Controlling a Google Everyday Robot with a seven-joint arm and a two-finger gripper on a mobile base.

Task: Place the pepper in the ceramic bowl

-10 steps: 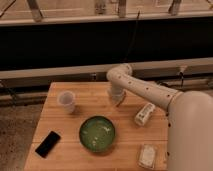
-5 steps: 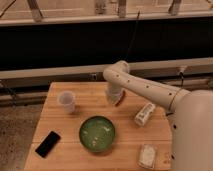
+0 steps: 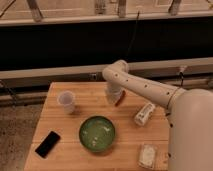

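Note:
An orange-red pepper (image 3: 120, 99) shows at the far middle of the wooden table (image 3: 65, 127), right against my gripper (image 3: 114, 97). I cannot tell whether the pepper rests on the table or is held. The green ceramic bowl (image 3: 97, 134) sits at the front middle of the table, below and a little left of the gripper, with nothing large in it. My white arm (image 3: 150, 90) reaches in from the right.
A white cup (image 3: 66, 101) stands left of the gripper. A black phone (image 3: 47, 144) lies at the front left. A white packet (image 3: 144, 114) lies right of the bowl, and another white pack (image 3: 148, 155) lies at the front right. A light beige rail runs behind the table.
The gripper and the arm's elbow have shifted slightly to the left and up. The bowl, cup and phone have not moved.

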